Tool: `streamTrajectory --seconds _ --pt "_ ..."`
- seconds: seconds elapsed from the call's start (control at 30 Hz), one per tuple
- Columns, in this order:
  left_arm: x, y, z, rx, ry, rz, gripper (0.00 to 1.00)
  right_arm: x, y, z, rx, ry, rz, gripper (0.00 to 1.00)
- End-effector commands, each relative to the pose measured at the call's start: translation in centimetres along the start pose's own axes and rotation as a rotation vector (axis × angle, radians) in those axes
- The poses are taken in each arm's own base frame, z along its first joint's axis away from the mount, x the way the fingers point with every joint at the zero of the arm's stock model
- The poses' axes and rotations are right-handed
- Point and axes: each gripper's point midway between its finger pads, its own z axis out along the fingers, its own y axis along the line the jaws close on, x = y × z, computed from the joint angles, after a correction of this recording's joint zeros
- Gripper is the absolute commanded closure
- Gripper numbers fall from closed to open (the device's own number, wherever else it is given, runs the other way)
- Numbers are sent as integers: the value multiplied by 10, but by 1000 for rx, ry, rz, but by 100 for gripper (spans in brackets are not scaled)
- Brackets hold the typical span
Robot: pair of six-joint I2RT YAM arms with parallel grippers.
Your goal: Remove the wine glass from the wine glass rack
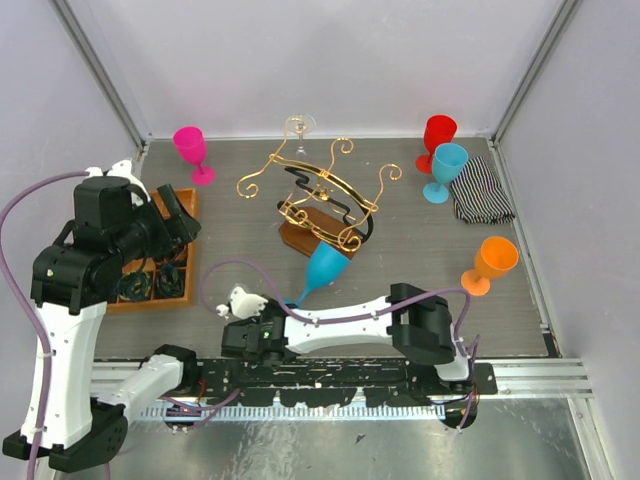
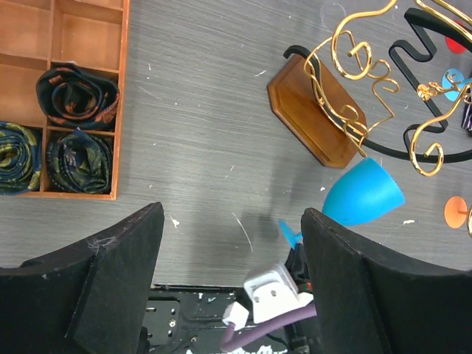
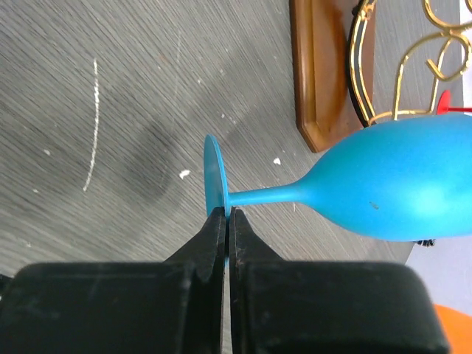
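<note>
The wine glass rack [image 1: 318, 190] has curly gold wire arms and black curves on a brown wooden base [image 1: 305, 235], mid-table. My right gripper [image 1: 292, 301] is shut on the foot disc of a blue wine glass [image 1: 326, 267]. The glass is tilted with its bowl towards the rack base, clear of the wire arms. In the right wrist view the fingers pinch the disc's edge [image 3: 226, 214], and the stem and bowl [image 3: 383, 184] point right towards the base [image 3: 324, 66]. My left gripper [image 1: 180, 220] is open and empty above the tray; its view shows the blue bowl [image 2: 363, 193].
An orange compartment tray [image 1: 190, 205] with rolled ties sits at the left under the left arm. Pink [image 1: 192, 150], red [image 1: 438, 135], light blue [image 1: 447, 165] and orange [image 1: 490, 262] glasses stand around. A striped cloth [image 1: 480, 190] lies far right. A clear glass [image 1: 298, 126] is at the rack's far end.
</note>
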Motion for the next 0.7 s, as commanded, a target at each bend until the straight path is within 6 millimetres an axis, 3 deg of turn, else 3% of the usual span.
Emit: streamTrajectory --seconds 0.0,0.3,0.67 --pt "-6 2 -9 -14 -30 -13 18 -36 4 3 33 -109 47 99" --pt "-5 -1 -12 6 -24 -11 17 -36 47 44 105 -66 -94 99" --pt "-6 -2 -19 18 -37 -9 15 -25 57 96 199 -72 -153 99"
